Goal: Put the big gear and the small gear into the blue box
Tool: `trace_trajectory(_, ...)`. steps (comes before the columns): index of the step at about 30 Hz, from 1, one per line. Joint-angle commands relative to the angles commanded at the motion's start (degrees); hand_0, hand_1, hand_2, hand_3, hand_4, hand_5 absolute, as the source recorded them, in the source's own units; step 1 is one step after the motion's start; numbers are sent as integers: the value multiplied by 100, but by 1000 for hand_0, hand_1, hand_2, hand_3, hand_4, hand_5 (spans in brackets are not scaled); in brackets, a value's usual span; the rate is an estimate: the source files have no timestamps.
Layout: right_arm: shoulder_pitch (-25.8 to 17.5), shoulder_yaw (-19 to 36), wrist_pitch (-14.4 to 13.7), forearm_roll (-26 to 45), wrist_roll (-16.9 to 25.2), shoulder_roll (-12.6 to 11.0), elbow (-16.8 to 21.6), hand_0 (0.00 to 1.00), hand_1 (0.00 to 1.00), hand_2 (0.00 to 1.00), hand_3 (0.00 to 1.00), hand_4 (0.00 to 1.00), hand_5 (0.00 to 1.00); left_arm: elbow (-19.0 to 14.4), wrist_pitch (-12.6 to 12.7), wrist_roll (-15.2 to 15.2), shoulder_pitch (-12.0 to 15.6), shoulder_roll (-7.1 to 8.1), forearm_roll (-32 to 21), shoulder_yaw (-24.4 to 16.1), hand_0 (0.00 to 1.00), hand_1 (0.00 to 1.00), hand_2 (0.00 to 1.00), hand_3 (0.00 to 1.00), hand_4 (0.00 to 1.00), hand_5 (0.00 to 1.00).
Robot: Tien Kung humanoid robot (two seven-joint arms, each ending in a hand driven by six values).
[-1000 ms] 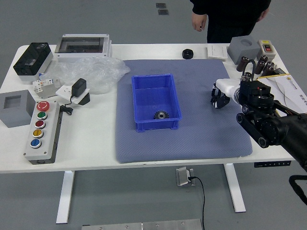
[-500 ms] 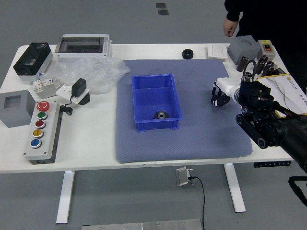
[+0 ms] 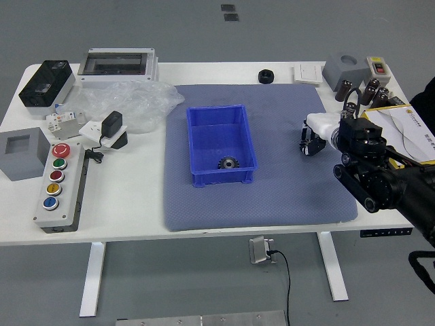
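My right hand [image 3: 312, 138], with a white back, hangs low over the right part of the blue-grey mat; whether it grasps anything cannot be made out. The blue box [image 3: 252, 139] stands on the mat to the left of this hand, well apart from it. One dark toothed gear [image 3: 228, 162] lies inside, near the box's front wall. No second gear can be clearly identified. My left arm is out of view.
Behind the mat lies a black round part [image 3: 266, 76]. A clear plastic bag [image 3: 136, 105] overlaps the mat's back left corner. Left stands a button panel [image 3: 62, 183]; upright black tools [image 3: 372, 92] and a clipboard [image 3: 411, 132] are right.
The person at the far side has moved right, mostly out of view. My right forearm has shifted slightly, while the hand stays almost in place. The gear and box have not moved.
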Motion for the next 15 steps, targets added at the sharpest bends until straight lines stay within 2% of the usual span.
trace_trajectory(5,22,18,-22,-5,-7,-24,29,568,408,423,494,724,119,0,-1,1,3,3,9,-12,827,838,836,833,509,82)
trace_trajectory(6,24,19,-26,-6,-9,-26,32,561,397,409,448,694,134,0,-1,1,3,3,11,-15,827,838,837,833,509,82)
trace_trajectory(15,50,47,-29,-9,-26,-95,106,567,397,411,445,683,129,0,-2,6,12,2,32,-48,827,839,837,832,509,83)
